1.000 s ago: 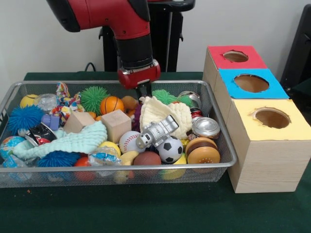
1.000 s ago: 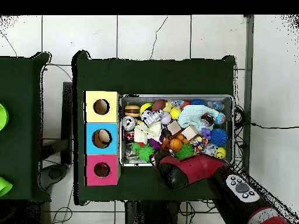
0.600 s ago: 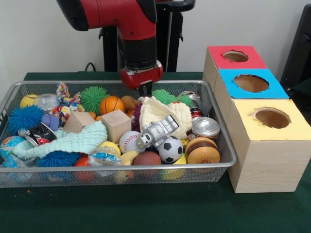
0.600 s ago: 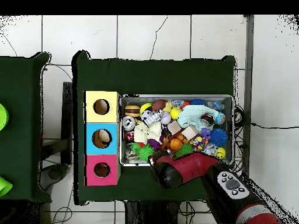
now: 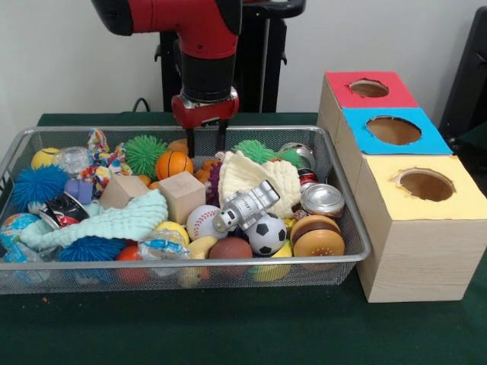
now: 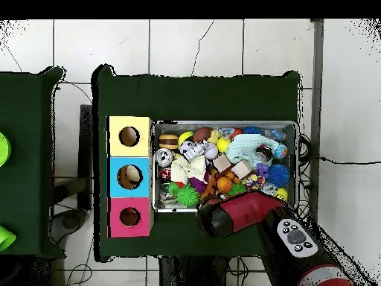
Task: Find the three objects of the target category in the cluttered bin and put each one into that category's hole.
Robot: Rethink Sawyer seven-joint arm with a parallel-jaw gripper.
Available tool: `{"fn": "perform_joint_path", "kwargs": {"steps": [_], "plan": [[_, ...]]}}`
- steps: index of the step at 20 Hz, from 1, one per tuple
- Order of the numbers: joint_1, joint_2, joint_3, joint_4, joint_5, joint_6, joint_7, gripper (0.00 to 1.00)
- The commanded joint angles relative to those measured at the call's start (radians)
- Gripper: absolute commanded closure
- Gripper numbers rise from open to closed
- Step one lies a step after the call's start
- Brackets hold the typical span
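Note:
My gripper [image 5: 205, 144] hangs open over the back middle of the wire bin [image 5: 358, 237], its two dark fingers [image 5: 190, 144] straddling nothing. Its tips hover just above a small orange basketball [image 5: 174, 163] and other orange toys behind the cream cloth [image 5: 255, 176]. In the overhead view the red arm [image 6: 238, 214] hides the gripper. A baseball [image 5: 202, 220], a soccer ball [image 5: 266, 233] and a brown football [image 5: 230, 248] lie near the bin's front. The wooden box has a red hole [image 5: 369, 88], a blue hole [image 5: 393, 130] and a yellow hole [image 5: 426, 185].
The bin also holds a silver toy robot [image 5: 245, 205], a wooden cube [image 5: 183, 195], a toy hamburger [image 5: 318, 237], a can [image 5: 322, 199], green [image 5: 144, 153] and blue [image 5: 36, 185] spiky balls and a mint cloth [image 5: 114, 222]. The box stands against the bin's right side.
The gripper has shifted left in the front view along the bin's back, and its fingers have spread from a narrow closed pair to open.

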Motion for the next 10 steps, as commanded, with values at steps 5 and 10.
{"fn": "perform_joint_path", "kwargs": {"steps": [5,10], "plan": [[-0.078,0.03,0.007,-0.086,-0.051,0.049,-0.064,0.0],[-0.079,0.053,0.001,-0.092,-0.063,0.034,-0.045,0.0]]}}
